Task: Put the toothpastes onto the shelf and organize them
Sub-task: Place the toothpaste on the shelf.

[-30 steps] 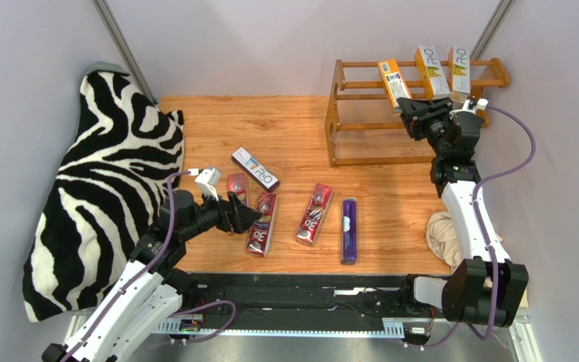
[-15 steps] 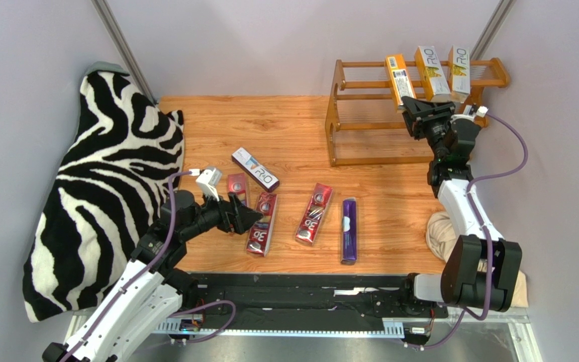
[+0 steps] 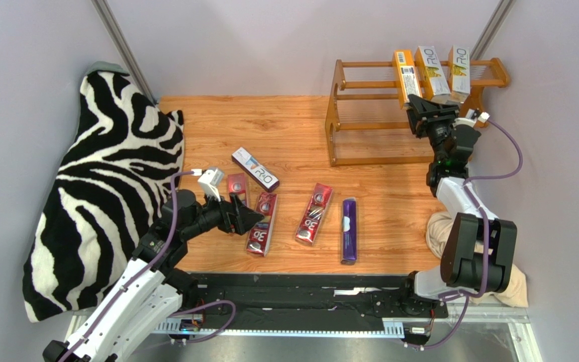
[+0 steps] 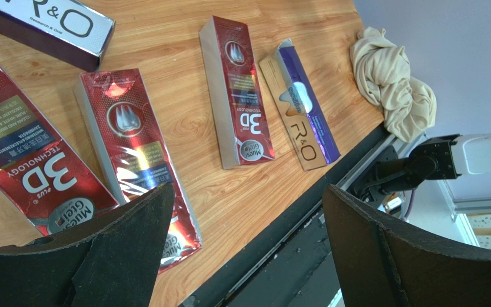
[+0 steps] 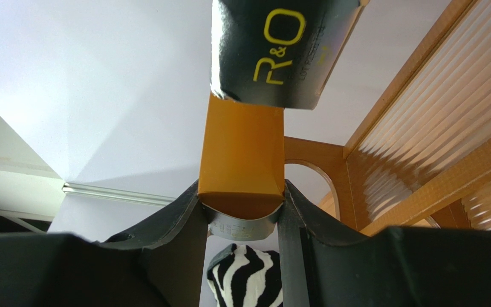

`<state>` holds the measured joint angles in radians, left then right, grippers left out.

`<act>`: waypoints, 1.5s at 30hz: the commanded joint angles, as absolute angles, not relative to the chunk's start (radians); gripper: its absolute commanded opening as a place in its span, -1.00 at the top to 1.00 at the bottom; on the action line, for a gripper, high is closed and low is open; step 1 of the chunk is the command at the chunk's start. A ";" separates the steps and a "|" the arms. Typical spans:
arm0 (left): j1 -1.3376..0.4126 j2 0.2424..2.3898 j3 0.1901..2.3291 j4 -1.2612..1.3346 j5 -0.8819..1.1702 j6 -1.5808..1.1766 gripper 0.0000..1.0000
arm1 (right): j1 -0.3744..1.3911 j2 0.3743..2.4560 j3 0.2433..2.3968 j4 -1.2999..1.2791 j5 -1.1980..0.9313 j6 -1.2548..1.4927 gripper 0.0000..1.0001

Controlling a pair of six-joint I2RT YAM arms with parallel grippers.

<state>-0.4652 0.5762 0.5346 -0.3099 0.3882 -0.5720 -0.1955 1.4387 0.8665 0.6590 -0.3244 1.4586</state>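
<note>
Top external, upper right — an orange-yellow carton (image 3: 404, 72) is pinched by the right gripper (image 3: 419, 105); the left gripper (image 3: 246, 213) is spread wide.

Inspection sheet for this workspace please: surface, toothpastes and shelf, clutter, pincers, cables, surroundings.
Surface: wooden tabletop, no spills seen.
Job's things: shelf far right, two cartons on top, orange carton held beside them; three red cartons, two purple cartons loose on table.
Clutter: zebra cloth left, beige rag right.
Pincers: left pincer open over red cartons; right pincer shut on orange carton.
Cables: purple cable on each arm.
Surroundings: plain grey walls.
</note>
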 commanded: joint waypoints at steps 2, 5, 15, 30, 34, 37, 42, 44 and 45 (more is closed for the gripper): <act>-0.468 0.580 0.531 -0.278 0.405 -0.551 -0.89 | -0.210 1.497 0.857 0.698 -0.324 1.496 0.51; -0.468 0.584 0.529 -0.276 0.411 -0.551 -0.89 | -0.216 1.526 0.871 0.707 -0.328 1.512 0.51; -0.468 0.594 0.520 -0.270 0.413 -0.551 -0.88 | -0.256 1.540 0.902 0.675 -0.344 1.529 0.51; -0.468 0.598 0.512 -0.267 0.416 -0.552 -0.87 | -0.321 1.557 1.043 0.477 -0.411 1.482 0.44; -0.468 0.598 0.511 -0.264 0.413 -0.552 -0.86 | -0.321 1.575 1.055 0.479 -0.428 1.479 0.35; -0.468 0.598 0.511 -0.265 0.414 -0.552 -0.86 | -0.325 1.586 1.065 0.474 -0.442 1.474 0.20; -0.468 0.601 0.509 -0.262 0.413 -0.552 -0.86 | -0.328 1.588 1.081 0.451 -0.446 1.450 -0.11; -0.468 0.603 0.506 -0.262 0.414 -0.552 -0.86 | -0.328 1.588 1.091 0.433 -0.448 1.440 -0.21; -0.468 0.603 0.505 -0.259 0.413 -0.552 -0.86 | -0.330 1.589 1.091 0.433 -0.449 1.439 -0.22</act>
<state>-0.4652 0.5995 0.5110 -0.3008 0.4023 -0.5701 -0.3222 1.5715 1.0519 0.4984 -0.4370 1.4876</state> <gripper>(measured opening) 0.934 0.581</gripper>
